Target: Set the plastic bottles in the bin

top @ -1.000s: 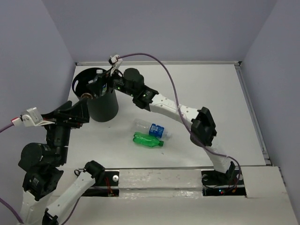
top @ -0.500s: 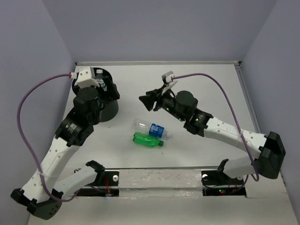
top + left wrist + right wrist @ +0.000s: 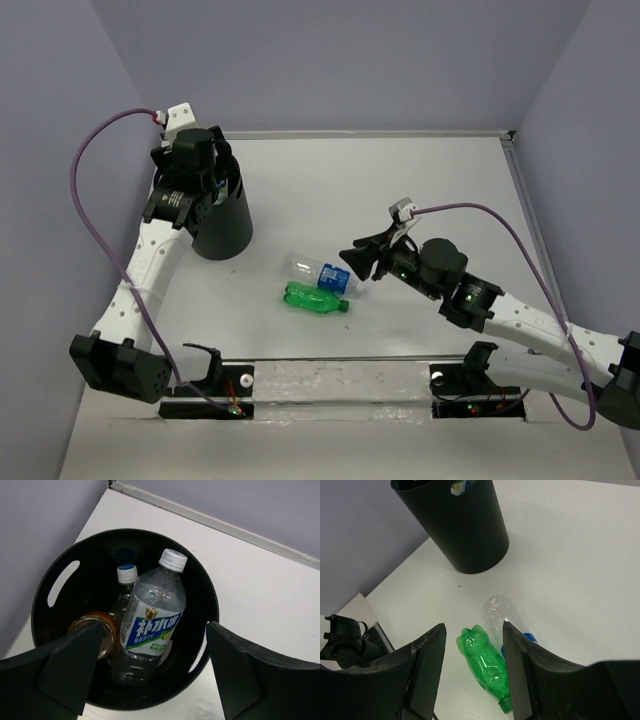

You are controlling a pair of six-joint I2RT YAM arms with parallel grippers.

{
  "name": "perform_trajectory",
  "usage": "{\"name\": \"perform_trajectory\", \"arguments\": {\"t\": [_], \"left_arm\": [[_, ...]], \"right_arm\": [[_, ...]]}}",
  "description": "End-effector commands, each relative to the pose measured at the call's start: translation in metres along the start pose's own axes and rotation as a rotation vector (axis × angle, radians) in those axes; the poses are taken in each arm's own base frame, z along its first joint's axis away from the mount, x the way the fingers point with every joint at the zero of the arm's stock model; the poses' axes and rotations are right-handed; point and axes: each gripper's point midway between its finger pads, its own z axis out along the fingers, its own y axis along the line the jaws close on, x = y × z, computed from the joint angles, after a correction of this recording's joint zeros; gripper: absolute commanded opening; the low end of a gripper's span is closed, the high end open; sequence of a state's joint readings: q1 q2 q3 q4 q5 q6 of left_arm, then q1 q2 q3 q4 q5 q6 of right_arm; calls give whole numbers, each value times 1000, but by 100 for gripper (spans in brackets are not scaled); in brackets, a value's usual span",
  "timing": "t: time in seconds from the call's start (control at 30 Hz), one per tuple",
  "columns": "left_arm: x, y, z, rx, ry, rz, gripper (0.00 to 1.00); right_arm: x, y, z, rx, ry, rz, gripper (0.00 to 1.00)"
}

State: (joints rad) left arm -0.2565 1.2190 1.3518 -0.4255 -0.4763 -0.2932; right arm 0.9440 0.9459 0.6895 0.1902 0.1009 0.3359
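Two bottles are left to collect. The right pincer (image 3: pixel 473 627) hangs over them, jaws partly apart and empty. The ribbed, translucent green bottle (image 3: pixel 487 665) lies just beneath it, and the smooth clear bottle (image 3: pixel 502 610) lies right beside that one, both flat on the matte white desk (image 3: pixel 580 580). Next it should probably descend, straddle the green bottle's rounded body and squeeze gently, since thin plastic may dent or roll. The left pincer (image 3: pixel 153 627), spread wide and empty, hovers above the black round bin (image 3: pixel 216 610), which has a labelled bottle (image 3: pixel 152 625) inside.
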Motion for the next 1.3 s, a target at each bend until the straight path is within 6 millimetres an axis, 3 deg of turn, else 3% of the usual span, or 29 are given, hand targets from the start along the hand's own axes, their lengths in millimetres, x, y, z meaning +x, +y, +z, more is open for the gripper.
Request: {"name": "perform_trajectory", "arguments": {"t": [0.0, 0.27, 0.53, 0.67, 0.87, 0.97, 1.13, 1.27], "left_arm": [[-4, -5, 23, 0, 30, 21, 94], [25, 1, 67, -44, 130, 59, 93], [40, 0, 90, -58, 172, 82, 92], [40, -2, 95, -54, 163, 74, 79], [15, -2, 76, -25, 65, 13, 47], [-4, 1, 58, -7, 3, -25, 40], [-32, 5, 32, 31, -121, -87, 39], [-40, 9, 29, 33, -211, -117, 41]], "right_arm": [[-4, -2, -7, 4, -28, -14, 55], [12, 12, -6, -86, 35, -14, 55], [14, 22, -7, -137, 51, -16, 57], [11, 24, -10, -148, 44, -12, 57], [10, 23, -10, -143, 38, -15, 57], [13, 22, -8, -140, 47, -14, 57], [16, 20, -4, -129, 56, -13, 57], [23, 18, 1, -122, 78, -17, 58]]}}
